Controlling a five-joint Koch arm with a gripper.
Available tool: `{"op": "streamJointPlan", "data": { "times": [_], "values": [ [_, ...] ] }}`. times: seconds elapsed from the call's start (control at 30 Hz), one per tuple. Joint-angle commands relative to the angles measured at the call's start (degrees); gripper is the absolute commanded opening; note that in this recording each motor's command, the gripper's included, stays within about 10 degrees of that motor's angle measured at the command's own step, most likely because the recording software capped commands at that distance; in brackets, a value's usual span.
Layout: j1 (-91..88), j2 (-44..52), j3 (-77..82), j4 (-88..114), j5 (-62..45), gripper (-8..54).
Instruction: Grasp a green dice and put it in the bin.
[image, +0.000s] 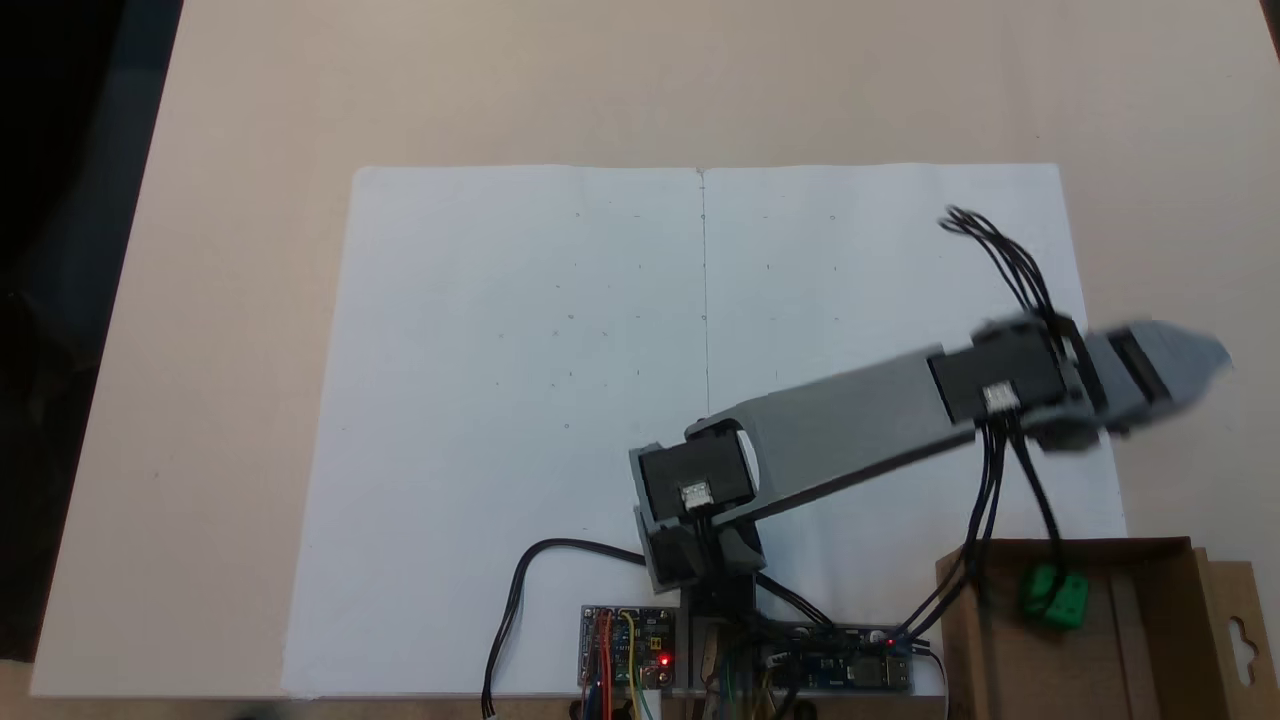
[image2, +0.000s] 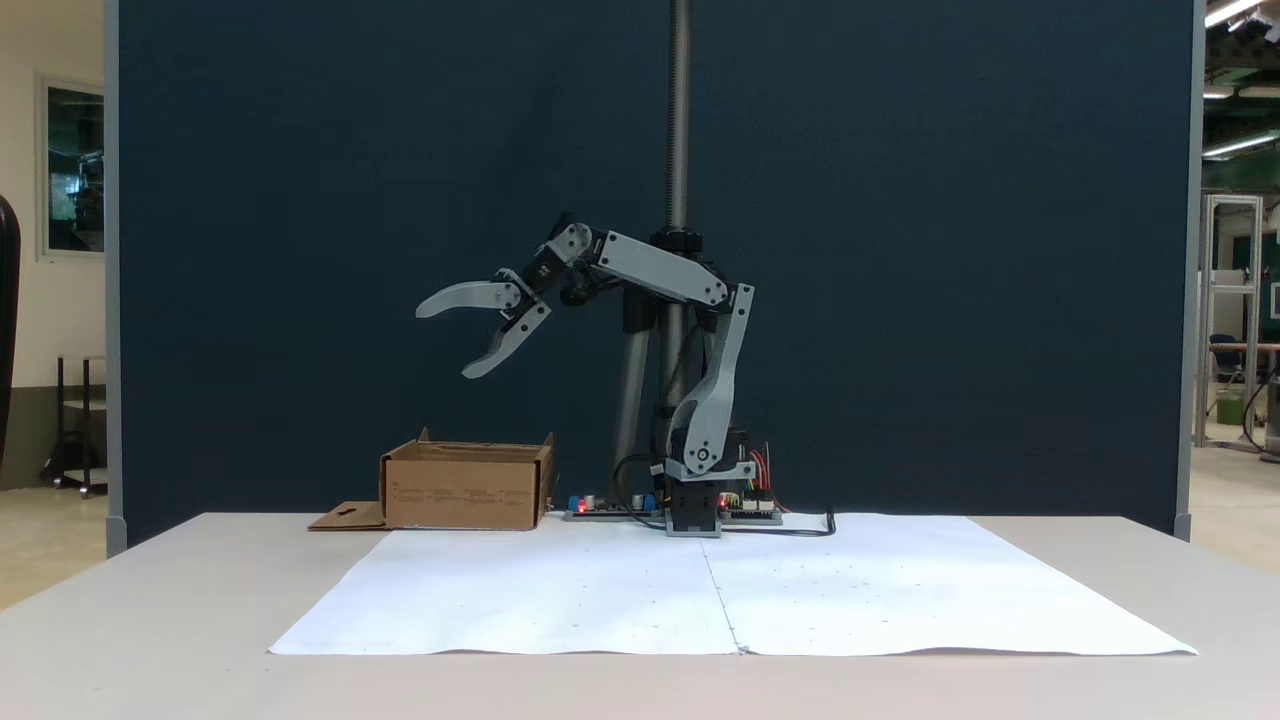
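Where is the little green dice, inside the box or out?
Inside. In a fixed view the green dice lies on the cardboard box floor, within its walls.

Grey arm (image2: 665, 270), black motors, black cables (image: 1000, 250)

No readable text; small print on bin (image2: 465, 488) front wall too small to read.

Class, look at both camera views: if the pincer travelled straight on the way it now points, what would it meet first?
Probably nothing: the open pincer points outward, high above the bin; the way ahead looks free, though depth is unclear.
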Motion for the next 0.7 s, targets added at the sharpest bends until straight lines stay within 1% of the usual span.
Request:
{"op": "streamJointPlan", "data": {
  "times": [0.0,0.13,0.27,0.47,0.67],
  "values": [
    [-5.5,2.5,-2.7,-2.5,8.2,42.1],
    [-17.7,2.6,-1.5,-2.8,13.3,42.2],
    [-31.6,2.8,3.2,-4.0,14.5,42.5],
    [-48.5,6.3,24.3,-17.6,14.5,42.5],
    [-61.6,13.0,43.8,-31.2,14.3,42.5]
  ]
}}
